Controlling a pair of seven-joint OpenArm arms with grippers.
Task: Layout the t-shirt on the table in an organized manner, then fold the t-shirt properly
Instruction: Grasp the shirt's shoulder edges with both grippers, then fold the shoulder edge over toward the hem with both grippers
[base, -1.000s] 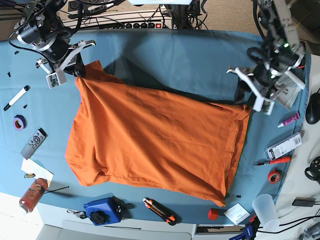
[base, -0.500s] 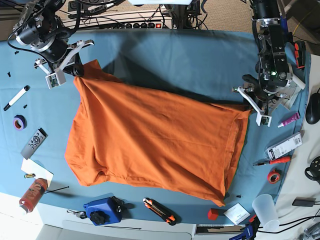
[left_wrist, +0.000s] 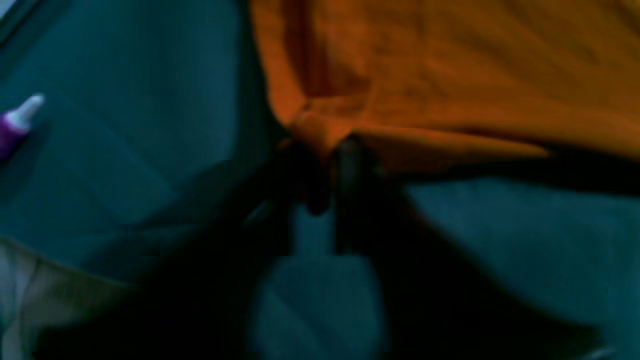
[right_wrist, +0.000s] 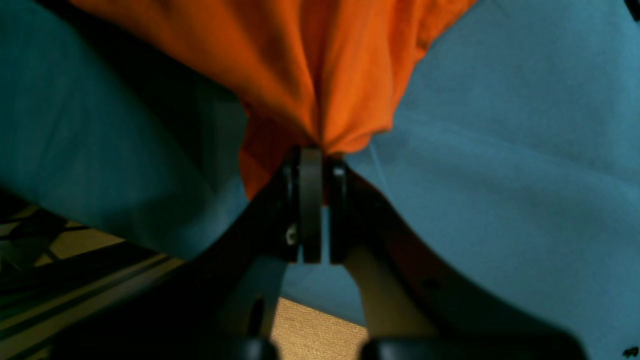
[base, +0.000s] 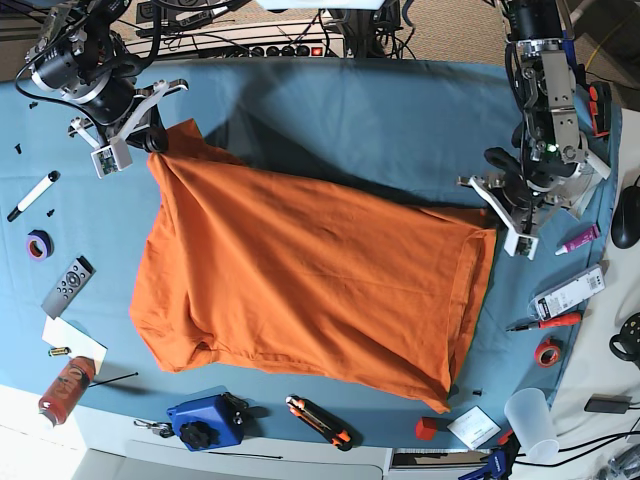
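The orange t-shirt (base: 310, 280) lies spread and wrinkled across the blue-teal table (base: 350, 120). My left gripper (base: 494, 222), on the right in the base view, sits at the shirt's upper right corner. The left wrist view shows that gripper (left_wrist: 325, 167) closing on the bunched orange corner (left_wrist: 320, 127). My right gripper (base: 158, 140), at the far left of the table, pinches the shirt's upper left corner. In the right wrist view it (right_wrist: 315, 160) is shut, with the cloth (right_wrist: 325, 75) fanning out from its tips.
Along the left edge lie a marker (base: 33, 195), a purple tape roll (base: 39, 244), a remote (base: 68, 286) and a red can (base: 66, 388). At the front are a blue device (base: 207, 422) and a cutter (base: 320, 421). On the right sit a purple tube (base: 578, 239), a red tape roll (base: 547, 352) and a cup (base: 530, 422).
My left gripper came down to the shirt's upper right corner and is closing on it. The right gripper kept its hold at the upper left corner.
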